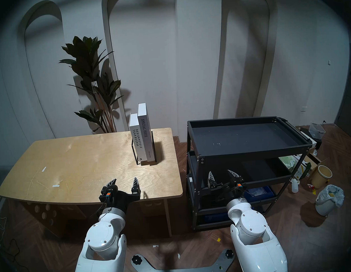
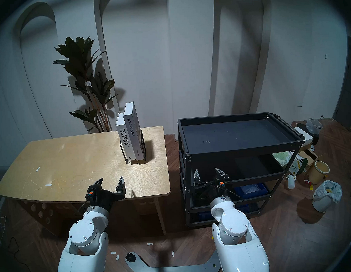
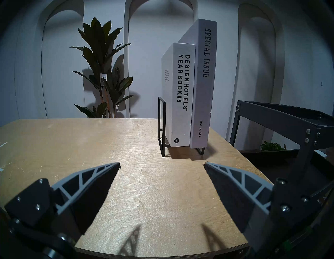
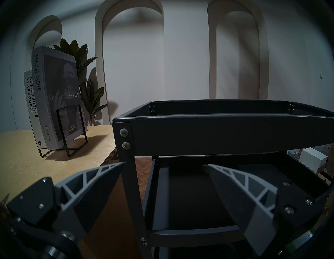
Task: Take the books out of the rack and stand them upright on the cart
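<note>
Spines read "SPECIAL ISSUE" (image 1: 144,132) and "DESIGN HOTELS YEARBOOK 09" (image 1: 136,137); wooden table (image 1: 71,161); my left hand (image 1: 124,182) and right hand (image 1: 222,175) both gape, empty.

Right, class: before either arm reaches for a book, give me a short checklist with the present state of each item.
1. Left claw open, holding nothing: ok.
2. Right claw open, holding nothing: ok.
3. Both books, SPECIAL ISSUE and DESIGN HOTELS YEARBOOK 09, upright in the rack: ok.
4. Top shelf of the cart bare for standing books: ok.
5. Table between left claw and rack unobstructed: ok.
6. Whether the books sit loosely enough to lift out: cannot tell.
</note>
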Motion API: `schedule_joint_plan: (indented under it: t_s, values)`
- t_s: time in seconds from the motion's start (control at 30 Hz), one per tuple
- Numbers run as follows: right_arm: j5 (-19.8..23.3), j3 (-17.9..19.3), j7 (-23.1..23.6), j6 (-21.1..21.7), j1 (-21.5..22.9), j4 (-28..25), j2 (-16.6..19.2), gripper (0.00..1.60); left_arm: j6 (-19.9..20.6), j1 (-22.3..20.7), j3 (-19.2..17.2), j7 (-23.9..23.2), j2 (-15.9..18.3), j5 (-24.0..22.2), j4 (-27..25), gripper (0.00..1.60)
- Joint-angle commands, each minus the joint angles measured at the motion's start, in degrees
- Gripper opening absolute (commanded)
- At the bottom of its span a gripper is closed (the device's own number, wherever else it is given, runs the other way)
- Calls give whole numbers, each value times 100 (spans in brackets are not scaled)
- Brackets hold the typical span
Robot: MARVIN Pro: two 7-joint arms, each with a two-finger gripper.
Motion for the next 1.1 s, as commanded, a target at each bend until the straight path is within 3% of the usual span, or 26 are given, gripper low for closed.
schedule_joint_plan:
  t_s: [0.0,0.43,0.77,1.0,1.07]
  values:
    - [4,4,-1,-9,13,-119,-2,160,-38,11,-39,-17,-55,-115,-162,160]
    - [2,4,-1,-19,20,-105,-3,160,-51,145,179,346,-283,83,-1046,160]
    - [2,4,-1,-18,19,-106,-3,160,318,97,524,754,-356,107,-1616,160]
    - [2,4,-1,-20,21,-103,-3,160,677,-224,986,1417,-209,309,-1786,160]
    - [1,4,0,-20,21,-104,-4,160,872,-461,1333,1857,-86,429,-1744,160]
